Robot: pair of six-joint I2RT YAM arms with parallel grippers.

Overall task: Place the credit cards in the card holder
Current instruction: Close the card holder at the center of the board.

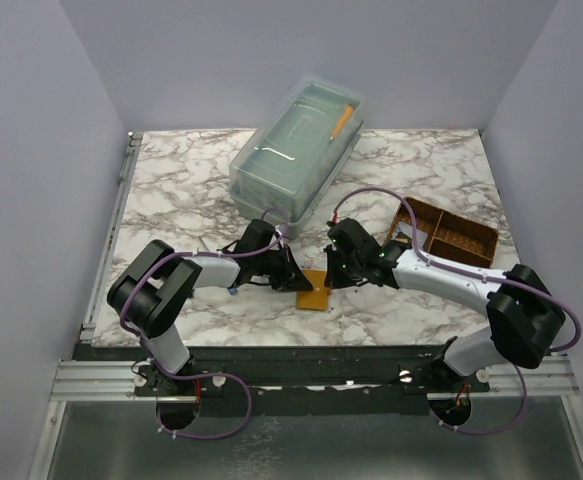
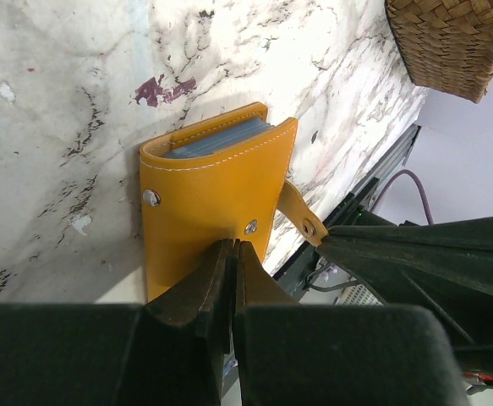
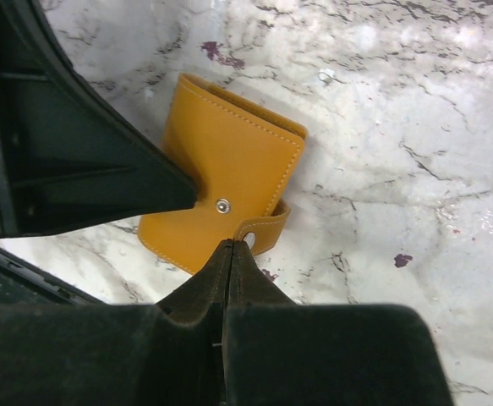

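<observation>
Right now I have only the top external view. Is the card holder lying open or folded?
Observer: Folded. The left wrist view shows the card holder closed, with grey-blue sheets showing at one edge.
Operator: Is its snap tab fastened?
Observer: No, the snap tab sticks out loose.
Operator: And the right end effector?
Observer: The right end effector is shut, its tips at that tab.

**Card holder folded, plastic sleeves inside**

The orange-tan card holder (image 2: 212, 199) lies flat and folded shut on the marble table (image 1: 191, 190), near its front edge. Its snap tab (image 2: 301, 216) sticks out loose. Grey-blue plastic sleeves (image 2: 216, 139) show edge-on inside.
</observation>
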